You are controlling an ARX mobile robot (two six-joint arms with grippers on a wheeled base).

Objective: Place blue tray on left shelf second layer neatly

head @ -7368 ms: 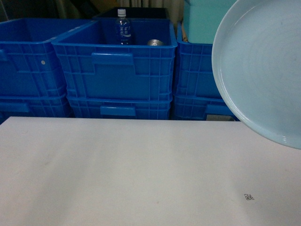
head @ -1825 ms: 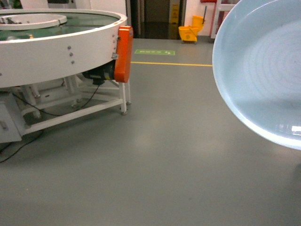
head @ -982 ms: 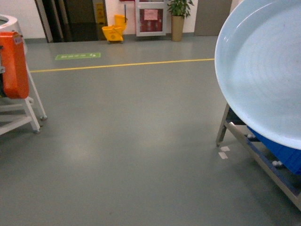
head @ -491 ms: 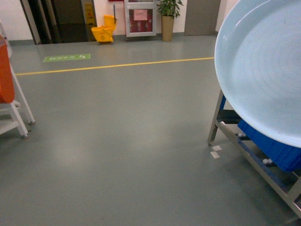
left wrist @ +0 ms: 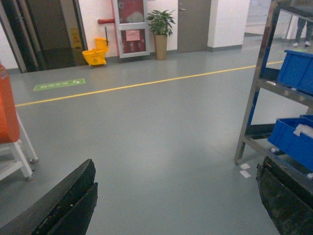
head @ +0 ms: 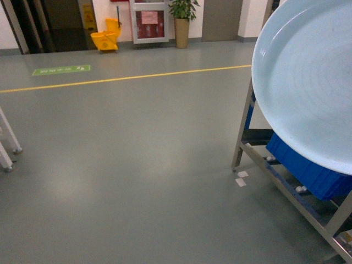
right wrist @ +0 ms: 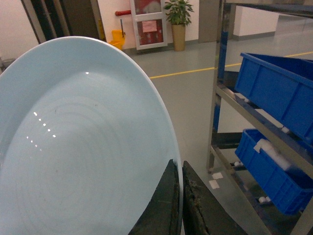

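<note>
The pale blue tray (head: 308, 82) is held up on edge and fills the right of the head view, hiding the arm behind it. In the right wrist view my right gripper (right wrist: 178, 165) is shut on the right rim of the blue tray (right wrist: 83, 147). The steel shelf (head: 242, 132) stands at the right, behind the tray. Its level above the bottom one (right wrist: 254, 117) carries a dark-blue crate (right wrist: 276, 83). My left gripper (left wrist: 176, 196) hangs open over bare floor with nothing between its fingers, left of the shelf post (left wrist: 252, 107).
A second dark-blue crate (head: 308, 170) sits on the rack's bottom level. Two paper scraps (head: 240, 179) lie by the rack's foot. White table legs (head: 8, 151) stand at the far left. A yellow mop bucket (head: 105, 39) and potted plant (head: 182, 16) stand by the back wall.
The view has swung right: the shelf has come further into view and nearer, and the white machine table has slid off to the left. The tray stays in my right gripper.
</note>
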